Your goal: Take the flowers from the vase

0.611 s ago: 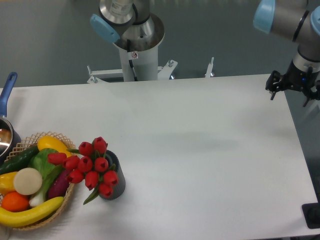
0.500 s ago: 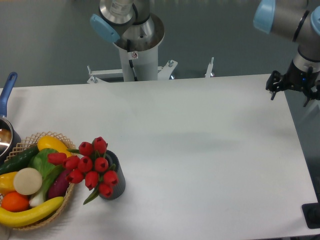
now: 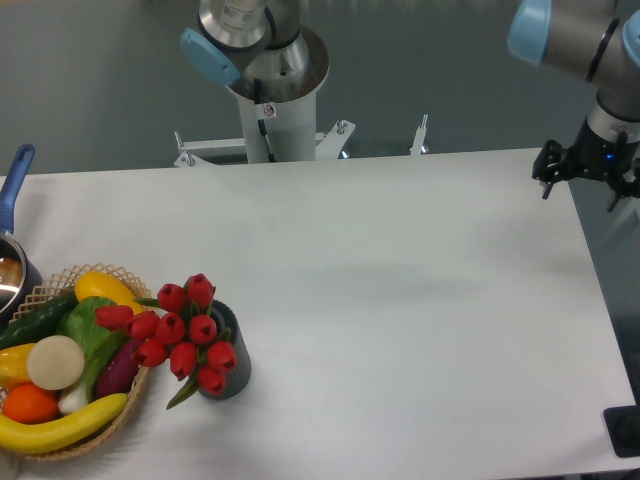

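Currently, items as they stand:

- Gripper: far right, past the table's right edge, partly cut by the frame. Fingers small and dark, but spread wide open. Holds nothing visible.
- Flowers: red buds w/ green stems, near left, seated in the vase. Bunch leans left, heads spilling over the vase rim toward the basket.
- Vase: dark, short, upright, just right of the basket; touching or apart, can't tell.
- Basket: toy veg & fruit, near-left corner. Pot w/ blue handle at left edge, behind it.

Step in hand, by my read: approach not yet begun; task at its start. You've a long diagonal to cover, far right to near left.

- Route: mid-table is bare, so travel there, approx. straight across.
- Grip: aim for stems just above the vase mouth, not the buds; they'd likely crush or slip.
- Entry: come from above or the right; the left side is crowded by the basket.
- Lift: pull straight up, or the vase may tip or drag.
- Edges: vase sits close to the near edge; keep the wrist from overshooting it.
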